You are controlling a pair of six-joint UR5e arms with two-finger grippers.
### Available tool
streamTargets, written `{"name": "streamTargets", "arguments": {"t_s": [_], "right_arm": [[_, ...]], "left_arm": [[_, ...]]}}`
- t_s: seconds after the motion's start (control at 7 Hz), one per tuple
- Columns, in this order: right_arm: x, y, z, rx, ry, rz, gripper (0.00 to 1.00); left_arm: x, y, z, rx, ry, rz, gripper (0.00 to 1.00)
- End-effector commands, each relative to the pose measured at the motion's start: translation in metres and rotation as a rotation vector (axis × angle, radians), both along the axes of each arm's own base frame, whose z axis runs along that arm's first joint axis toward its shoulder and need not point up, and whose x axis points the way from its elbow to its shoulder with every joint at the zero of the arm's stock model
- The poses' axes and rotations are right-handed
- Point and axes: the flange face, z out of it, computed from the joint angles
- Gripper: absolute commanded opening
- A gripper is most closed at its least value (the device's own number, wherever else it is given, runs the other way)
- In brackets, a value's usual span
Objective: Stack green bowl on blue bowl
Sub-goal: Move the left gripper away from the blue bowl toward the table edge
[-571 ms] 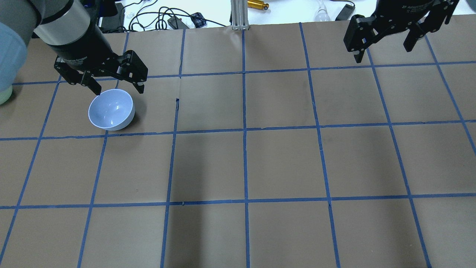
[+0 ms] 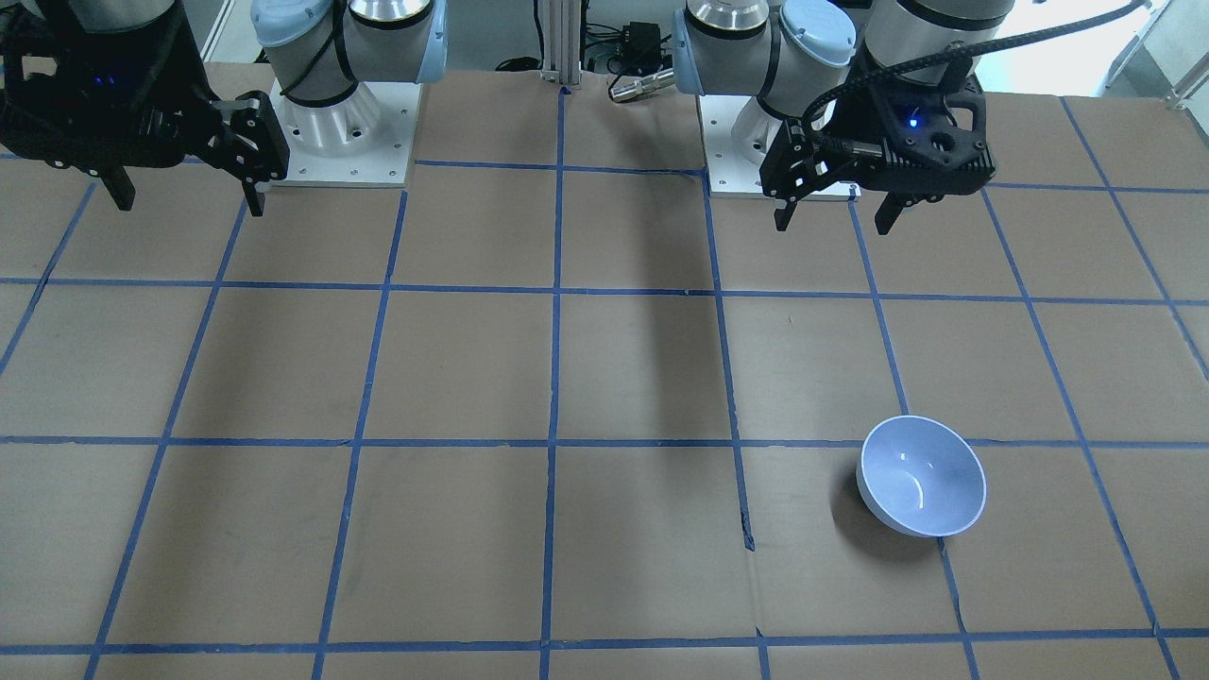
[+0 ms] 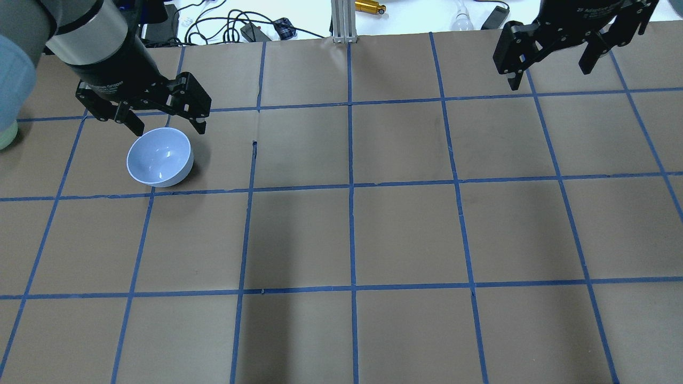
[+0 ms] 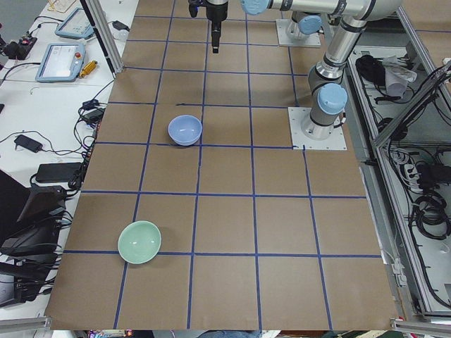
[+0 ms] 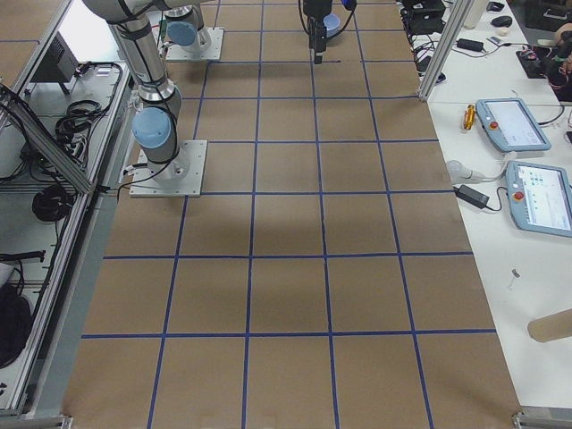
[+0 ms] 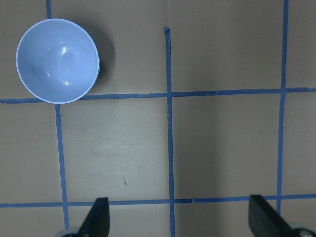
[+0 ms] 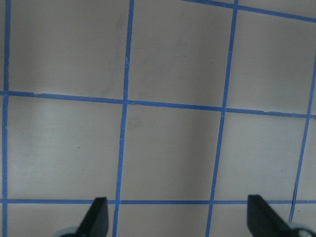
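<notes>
The blue bowl (image 3: 159,156) stands upright and empty on the brown paper at the left of the table; it also shows in the front view (image 2: 921,488), the left side view (image 4: 184,129) and the left wrist view (image 6: 58,60). The green bowl (image 4: 139,241) stands upright and empty near the table's left end, about two squares from the blue bowl; in the overhead view only a pale sliver (image 3: 4,137) shows at the left edge. My left gripper (image 3: 165,122) hangs open and empty high above the table, beside the blue bowl (image 2: 835,225) (image 6: 178,219). My right gripper (image 3: 555,64) is open and empty at the right (image 2: 189,206) (image 7: 177,217).
The table is covered in brown paper with a blue tape grid. An aluminium post (image 3: 341,21) stands at the far edge, with cables and small devices behind it. Tablets (image 4: 60,62) lie on the side bench. Both arm bases (image 2: 331,123) sit at the robot's edge.
My left gripper has not moved. The blue bowl and the right gripper have not moved.
</notes>
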Motion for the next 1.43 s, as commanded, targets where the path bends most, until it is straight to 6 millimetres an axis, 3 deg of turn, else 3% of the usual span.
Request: {"name": "streamTargets", "arguments": {"t_s": [0.0, 0.43, 0.71, 1.29], "right_arm": [[0.000, 0.000, 0.000, 0.000, 0.000, 0.000, 1.00], [0.000, 0.000, 0.000, 0.000, 0.000, 0.000, 1.00], [0.000, 0.000, 0.000, 0.000, 0.000, 0.000, 1.00], [0.000, 0.000, 0.000, 0.000, 0.000, 0.000, 1.00]], "left_arm": [[0.000, 0.002, 0.001, -0.003, -0.001, -0.002, 1.00], [0.002, 0.001, 0.000, 0.002, -0.007, -0.036, 1.00], [0.019, -0.006, -0.003, 0.008, -0.011, -0.135, 1.00], [0.180, -0.035, -0.033, 0.065, 0.012, -0.287, 1.00]]}}
